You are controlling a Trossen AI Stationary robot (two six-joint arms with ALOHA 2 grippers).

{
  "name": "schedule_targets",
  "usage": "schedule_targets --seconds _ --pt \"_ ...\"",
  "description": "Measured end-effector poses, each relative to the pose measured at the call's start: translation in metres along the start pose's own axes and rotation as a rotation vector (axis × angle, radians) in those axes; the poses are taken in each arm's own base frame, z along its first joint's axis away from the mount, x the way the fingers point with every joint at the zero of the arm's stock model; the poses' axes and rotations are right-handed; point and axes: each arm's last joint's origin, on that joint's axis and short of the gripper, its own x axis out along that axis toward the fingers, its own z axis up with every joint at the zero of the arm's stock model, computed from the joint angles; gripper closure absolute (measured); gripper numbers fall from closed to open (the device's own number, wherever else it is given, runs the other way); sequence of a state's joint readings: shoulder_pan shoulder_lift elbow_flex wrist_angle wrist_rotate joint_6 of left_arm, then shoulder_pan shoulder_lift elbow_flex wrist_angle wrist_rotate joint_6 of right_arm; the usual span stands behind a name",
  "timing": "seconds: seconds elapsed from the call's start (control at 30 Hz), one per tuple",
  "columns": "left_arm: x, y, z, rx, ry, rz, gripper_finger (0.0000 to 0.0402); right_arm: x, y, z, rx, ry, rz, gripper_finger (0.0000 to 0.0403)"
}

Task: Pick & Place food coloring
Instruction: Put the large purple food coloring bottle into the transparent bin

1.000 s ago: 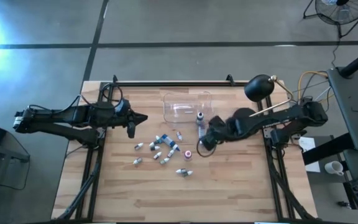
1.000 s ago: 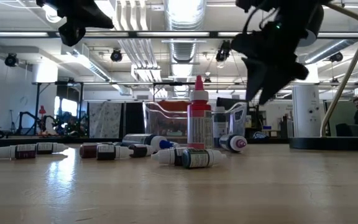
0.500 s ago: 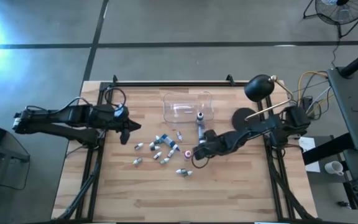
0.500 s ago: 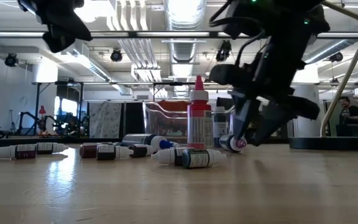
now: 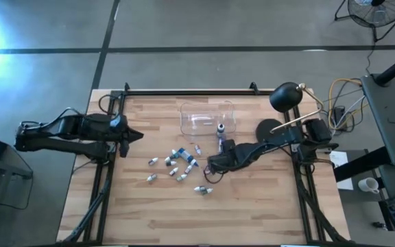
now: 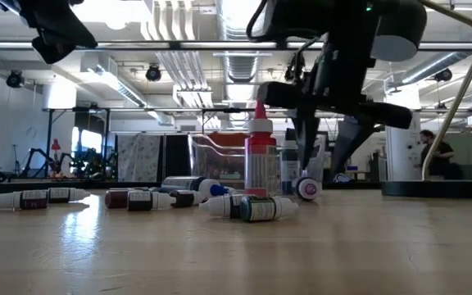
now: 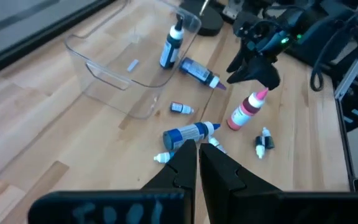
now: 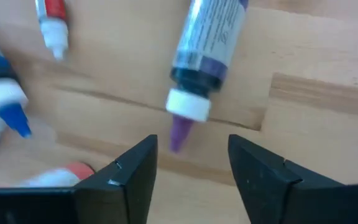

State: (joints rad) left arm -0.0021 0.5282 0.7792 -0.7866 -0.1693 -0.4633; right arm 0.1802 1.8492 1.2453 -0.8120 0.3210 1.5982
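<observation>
Several tiny food coloring bottles (image 5: 177,163) lie scattered on their sides at the middle of the wooden table. A pink one (image 7: 246,112) stands upright. A purple-tipped bottle (image 8: 207,56) lies on its side under my right gripper (image 8: 191,149). That gripper is open and low over the table, its fingers on either side of the bottle's purple tip (image 8: 178,134) without touching. In the low view it (image 6: 324,168) hangs just above that bottle (image 6: 307,188). My left gripper (image 5: 136,135) is shut and raised at the table's left side.
A clear plastic tub (image 5: 206,116) stands behind the bottles toward the far edge, with a dark-capped bottle (image 5: 220,129) upright at its near right corner. A black desk lamp (image 5: 286,97) stands at the far right. The near third of the table (image 5: 184,219) is bare wood.
My right gripper has swung from the tub's right side toward the table's left and near edge. It has also dropped down onto the bottle cluster, over the purple-tipped bottle. My left arm has drawn back toward the table's left edge.
</observation>
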Motion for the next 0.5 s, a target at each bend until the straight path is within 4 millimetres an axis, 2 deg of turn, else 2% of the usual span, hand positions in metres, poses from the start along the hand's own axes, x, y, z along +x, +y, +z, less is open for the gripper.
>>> schedule_targets --seconds 0.3,0.5 --pt "-0.004 0.002 -0.001 0.039 -0.009 0.012 0.0402 0.011 0.003 0.028 0.126 0.091 0.036 0.0146" --pt "-0.008 0.004 -0.003 0.053 -0.025 0.036 0.0402 0.026 0.001 0.028 0.168 0.153 -0.019 0.0134"
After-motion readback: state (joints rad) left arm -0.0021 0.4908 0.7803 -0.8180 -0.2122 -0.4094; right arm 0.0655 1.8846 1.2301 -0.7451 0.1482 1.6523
